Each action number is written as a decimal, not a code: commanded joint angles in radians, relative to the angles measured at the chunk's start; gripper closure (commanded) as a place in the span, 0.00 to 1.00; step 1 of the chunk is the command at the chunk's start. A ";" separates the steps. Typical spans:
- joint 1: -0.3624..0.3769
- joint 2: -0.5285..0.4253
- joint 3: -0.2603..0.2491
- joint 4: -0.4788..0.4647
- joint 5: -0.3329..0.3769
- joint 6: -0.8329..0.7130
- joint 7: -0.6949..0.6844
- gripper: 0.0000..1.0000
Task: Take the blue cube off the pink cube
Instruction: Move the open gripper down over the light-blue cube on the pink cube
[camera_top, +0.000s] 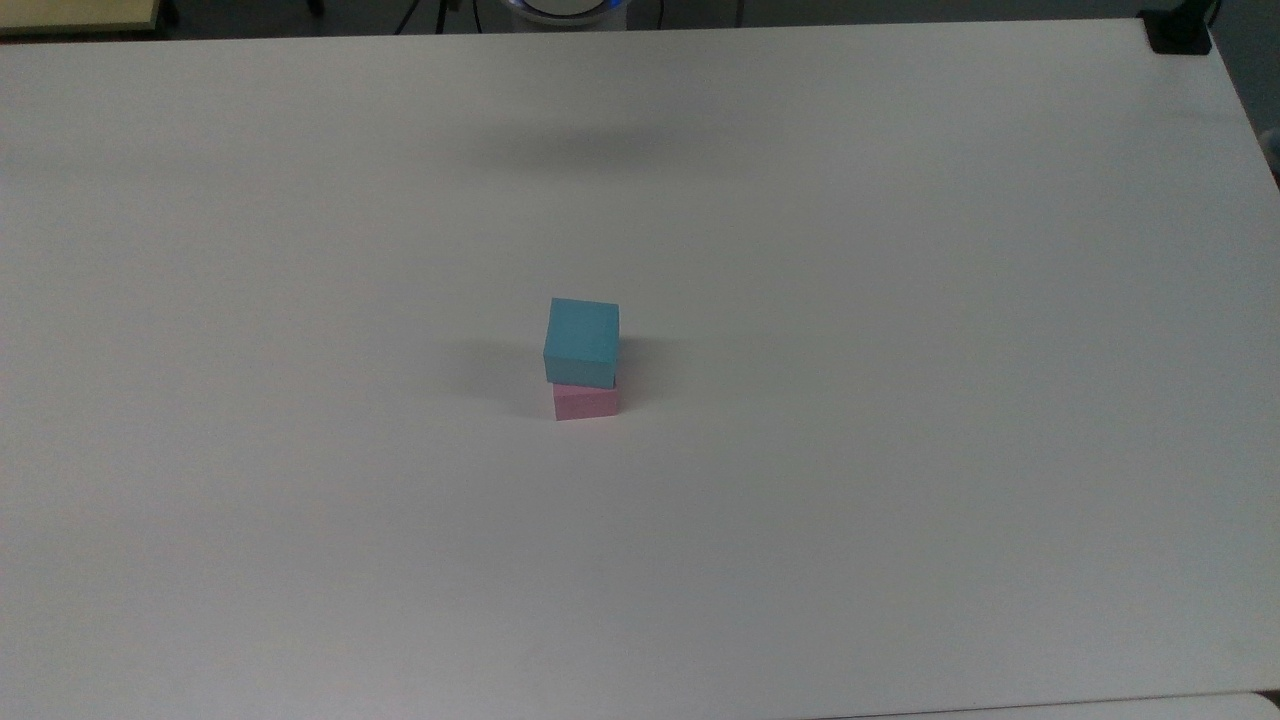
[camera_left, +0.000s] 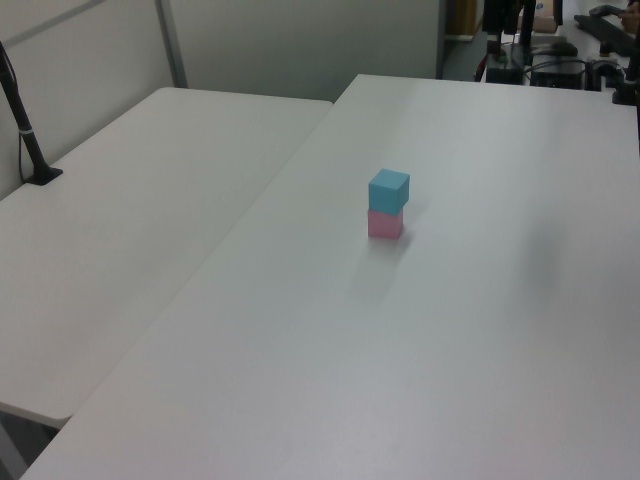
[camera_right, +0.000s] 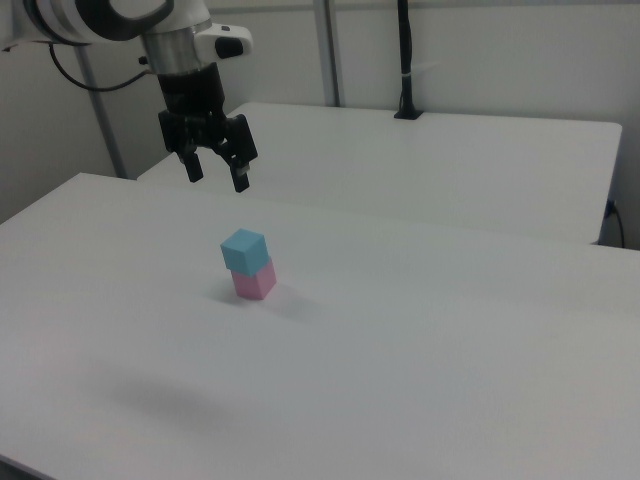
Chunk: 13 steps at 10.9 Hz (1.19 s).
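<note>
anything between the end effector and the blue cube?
Nothing. In the right view the open end effector hangs above the blue cube, with bare air between them; the cube sits on the pink cube.

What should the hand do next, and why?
Probably descend over the blue cube. The hand hangs open in the air, apart from the stack, holding nothing, and the blue cube sits on the pink cube, so it must come down around the blue cube before gripping it.
</note>
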<state>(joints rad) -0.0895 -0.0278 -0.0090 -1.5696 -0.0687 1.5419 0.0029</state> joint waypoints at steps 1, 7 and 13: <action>0.008 -0.018 -0.002 -0.027 0.007 0.009 -0.009 0.00; 0.007 -0.018 -0.002 -0.027 0.009 0.009 -0.009 0.00; 0.005 -0.003 0.001 -0.046 0.013 0.011 -0.197 0.00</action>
<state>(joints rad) -0.0893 -0.0272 -0.0076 -1.5809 -0.0686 1.5419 -0.0336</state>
